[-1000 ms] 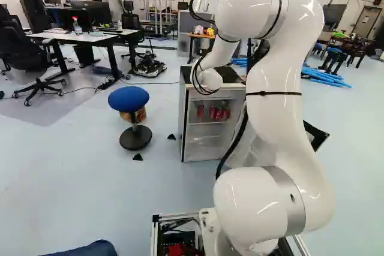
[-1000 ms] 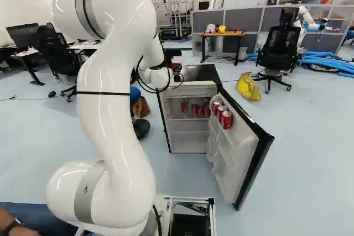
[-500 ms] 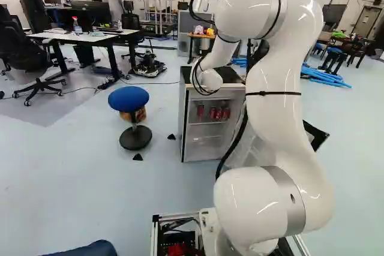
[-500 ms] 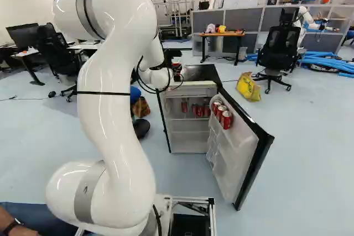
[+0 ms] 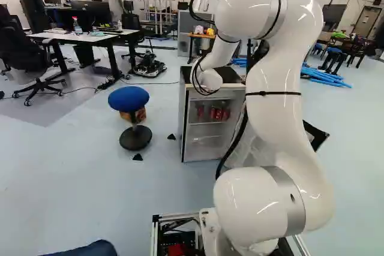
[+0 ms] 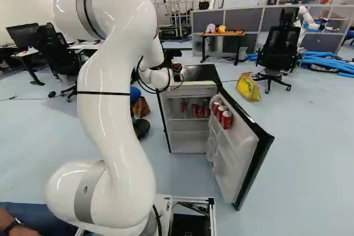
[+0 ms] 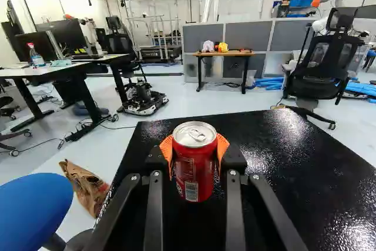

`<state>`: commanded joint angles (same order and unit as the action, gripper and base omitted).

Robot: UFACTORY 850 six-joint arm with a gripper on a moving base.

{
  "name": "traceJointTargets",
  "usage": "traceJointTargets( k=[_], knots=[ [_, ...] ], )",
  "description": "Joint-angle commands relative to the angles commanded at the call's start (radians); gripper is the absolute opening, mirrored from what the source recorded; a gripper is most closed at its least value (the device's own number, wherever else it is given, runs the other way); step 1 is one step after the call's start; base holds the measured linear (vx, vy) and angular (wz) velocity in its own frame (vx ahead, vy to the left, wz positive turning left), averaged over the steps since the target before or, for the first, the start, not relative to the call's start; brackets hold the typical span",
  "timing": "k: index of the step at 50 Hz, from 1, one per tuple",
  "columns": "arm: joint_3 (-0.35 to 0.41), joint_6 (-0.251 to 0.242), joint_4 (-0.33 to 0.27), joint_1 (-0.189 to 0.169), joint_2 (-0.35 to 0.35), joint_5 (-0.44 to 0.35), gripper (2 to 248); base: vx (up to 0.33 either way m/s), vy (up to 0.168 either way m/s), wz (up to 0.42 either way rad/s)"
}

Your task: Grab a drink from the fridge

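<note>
1. Nearest is the big white arm (image 6: pixel 105 98). Any swing should be small and slow, because the open fridge door (image 6: pixel 238 156) stands out at the right, on the near side. Red cans (image 6: pixel 221 113) stand in the door, and a bump could tip them.
2. The jaws are closed on a red can (image 7: pixel 195 163), with the orange pads (image 7: pixel 222 150) hugging it from two sides. The can looks upright, with its lid up. The squeeze should be snug but soft: a full can may be heavy and slip, and a thin can may dent.
3. The held can is out of the fridge, at the black fridge top (image 7: pixel 276 148) and nearer its left edge. I cannot tell if its bottom touches. The grab looks done, so the step now seems to be a safe set-down or a carry away.
4. To set it down well, go straight down till the bottom is flat, then let go evenly and back off toward the near side. A can let go too high could drop and roll.
5. To carry it, lift straight up first so the bottom does not scrape. On the left, swing wide of the blue stool (image 5: pixel 128 99).
6. Farther in, more cans (image 6: pixel 201 110) sit on the fridge shelf (image 6: pixel 191 119). They can be left alone, as one drink is enough.
</note>
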<state>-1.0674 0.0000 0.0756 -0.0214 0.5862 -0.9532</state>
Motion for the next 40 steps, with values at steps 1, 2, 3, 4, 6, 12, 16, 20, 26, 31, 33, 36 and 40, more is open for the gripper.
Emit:
traceJointTargets(
  k=[1, 2, 3, 4, 6, 12, 16, 20, 26, 31, 33, 36, 40],
  knots=[
    [0.000, 0.000, 0.000, 0.000, 0.000, 0.000, 94, 0.000, 0.000, 0.000],
    [0.000, 0.000, 0.000, 0.000, 0.000, 0.000, 94, 0.000, 0.000, 0.000],
    [0.000, 0.000, 0.000, 0.000, 0.000, 0.000, 94, 0.000, 0.000, 0.000],
    [0.000, 0.000, 0.000, 0.000, 0.000, 0.000, 94, 0.000, 0.000, 0.000],
    [0.000, 0.000, 0.000, 0.000, 0.000, 0.000, 94, 0.000, 0.000, 0.000],
    [0.000, 0.000, 0.000, 0.000, 0.000, 0.000, 94, 0.000, 0.000, 0.000],
    [0.000, 0.000, 0.000, 0.000, 0.000, 0.003, 94, 0.000, 0.000, 0.000],
    [0.000, 0.000, 0.000, 0.000, 0.000, 0.009, 94, 0.000, 0.000, 0.000],
    [0.000, 0.000, 0.000, 0.000, 0.000, 0.019, 94, 0.000, 0.000, 0.000],
    [0.000, 0.000, 0.000, 0.000, 0.000, 0.021, 94, 0.000, 0.000, 0.000],
    [0.000, 0.000, 0.000, 0.000, 0.000, 0.021, 94, 0.000, 0.000, 0.000],
    [0.000, 0.000, 0.000, 0.000, 0.000, 0.021, 94, 0.000, 0.000, 0.000],
    [0.000, 0.000, 0.000, 0.000, 0.000, 0.021, 94, 0.000, 0.000, 0.000]
  ],
)
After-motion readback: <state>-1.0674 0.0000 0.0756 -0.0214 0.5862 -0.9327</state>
